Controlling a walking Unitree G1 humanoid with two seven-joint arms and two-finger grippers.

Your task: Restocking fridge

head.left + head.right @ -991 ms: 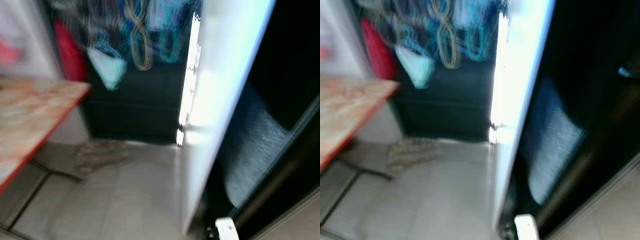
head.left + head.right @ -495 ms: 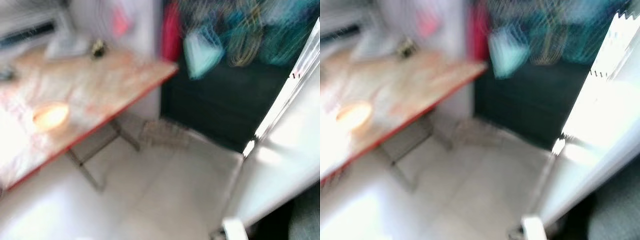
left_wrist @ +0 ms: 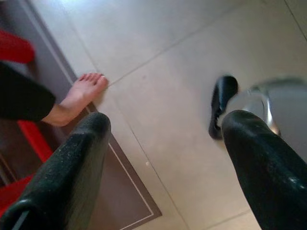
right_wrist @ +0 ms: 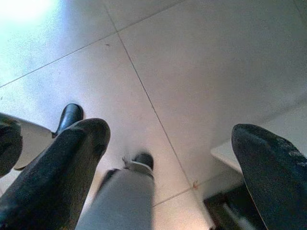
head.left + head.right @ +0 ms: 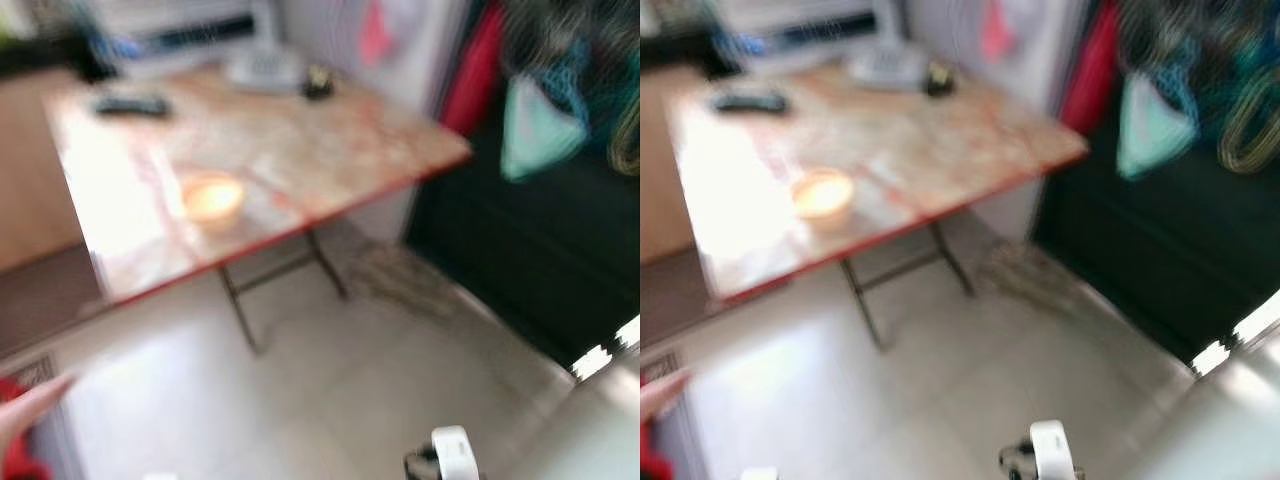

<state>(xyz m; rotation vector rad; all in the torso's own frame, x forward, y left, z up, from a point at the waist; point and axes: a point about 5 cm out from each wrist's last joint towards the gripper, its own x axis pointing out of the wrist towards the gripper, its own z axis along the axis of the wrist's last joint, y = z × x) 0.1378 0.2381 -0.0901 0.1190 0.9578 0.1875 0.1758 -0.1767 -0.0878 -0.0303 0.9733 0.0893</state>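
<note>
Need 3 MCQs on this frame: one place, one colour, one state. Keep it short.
1. Where does the orange bowl sit?
A. on the floor
B. on the folding table
C. on a shelf

2. What colour is the table's edge?
A. red
B. blue
C. black

3. How do the fingers of the left end effector stand?
A. shut together
B. clamped on a bottle
C. apart, holding nothing

Key: 1 B, the bowl rests on the tabletop near its front edge. 2 A, a red strip runs along the rim. 3 C, the left wrist view shows floor tiles between the two fingers.
</note>
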